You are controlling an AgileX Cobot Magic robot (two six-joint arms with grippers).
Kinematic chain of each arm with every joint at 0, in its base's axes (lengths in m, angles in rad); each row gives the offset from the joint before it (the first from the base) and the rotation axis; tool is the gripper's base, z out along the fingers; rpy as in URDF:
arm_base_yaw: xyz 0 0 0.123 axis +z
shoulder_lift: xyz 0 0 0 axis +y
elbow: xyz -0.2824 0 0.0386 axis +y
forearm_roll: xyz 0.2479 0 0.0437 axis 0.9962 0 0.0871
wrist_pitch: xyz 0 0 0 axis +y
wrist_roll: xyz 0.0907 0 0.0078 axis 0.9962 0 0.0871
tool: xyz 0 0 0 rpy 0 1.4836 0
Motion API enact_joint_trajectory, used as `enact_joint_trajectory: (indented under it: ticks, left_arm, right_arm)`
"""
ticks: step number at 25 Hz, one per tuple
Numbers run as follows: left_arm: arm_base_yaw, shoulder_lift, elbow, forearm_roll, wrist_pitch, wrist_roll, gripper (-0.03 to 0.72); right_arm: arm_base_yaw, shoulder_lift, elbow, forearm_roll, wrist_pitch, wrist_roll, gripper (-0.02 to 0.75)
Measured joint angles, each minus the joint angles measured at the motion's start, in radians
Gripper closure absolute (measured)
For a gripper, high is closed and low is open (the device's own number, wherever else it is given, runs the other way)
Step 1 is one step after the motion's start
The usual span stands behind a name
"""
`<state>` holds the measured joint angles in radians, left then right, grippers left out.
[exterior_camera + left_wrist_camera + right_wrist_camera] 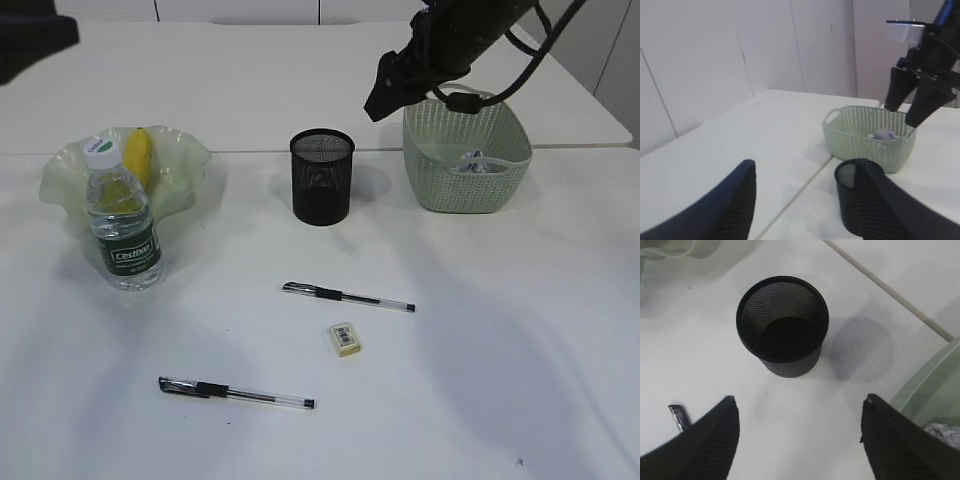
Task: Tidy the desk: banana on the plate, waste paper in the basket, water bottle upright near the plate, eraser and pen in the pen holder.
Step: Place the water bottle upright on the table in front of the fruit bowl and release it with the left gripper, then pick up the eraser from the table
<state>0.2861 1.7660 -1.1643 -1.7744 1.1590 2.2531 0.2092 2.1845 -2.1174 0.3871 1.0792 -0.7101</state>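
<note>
The banana [138,155] lies in the pale green plate [70,172] at the left. The water bottle [122,222] stands upright just in front of the plate. The black pen holder [322,177] stands mid-desk, with the green basket [467,160] to its right holding waste paper [470,161]. Two pens [348,297] [236,393] and the eraser [345,339] lie on the desk in front. My right gripper [797,402] hangs open and empty above the desk between pen holder [782,325] and basket [930,395]. My left gripper [802,170] is open and empty, raised high.
The left arm [30,40] shows as a dark shape in the exterior view's top left corner. A seam [250,152] between two tabletops runs behind the plate, holder and basket. White wall panels stand behind the desk.
</note>
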Motion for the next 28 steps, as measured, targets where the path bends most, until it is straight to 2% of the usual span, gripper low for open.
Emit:
enact_joint_trajectory:
  ticks: [4, 10, 14, 18, 23, 28]
  left_arm:
    - [0.066, -0.076, 0.000, 0.000, 0.002, -0.004, 0.340]
    - [0.128, -0.131, 0.000, 0.004, 0.010, -0.017, 0.470]
    - [0.182, -0.148, 0.000, 0.006, 0.010, -0.119, 0.515]
    - [0.229, -0.168, 0.000, 0.009, 0.010, -0.225, 0.592]
    - [0.242, -0.211, 0.000, 0.033, -0.023, -0.247, 0.690]
    - [0.242, -0.268, 0.000, 0.141, -0.160, -0.298, 0.711]
  right_arm:
    - [0.000, 0.000, 0.000, 0.035, 0.017, 0.000, 0.176]
    - [0.000, 0.000, 0.000, 0.065, 0.028, 0.000, 0.176]
    - [0.000, 0.000, 0.000, 0.105, 0.107, 0.000, 0.177]
    - [0.000, 0.000, 0.000, 0.131, 0.149, 0.016, 0.177]
    - [0.000, 0.000, 0.000, 0.139, 0.152, 0.071, 0.177]
    - [0.000, 0.000, 0.000, 0.144, 0.152, 0.085, 0.177]
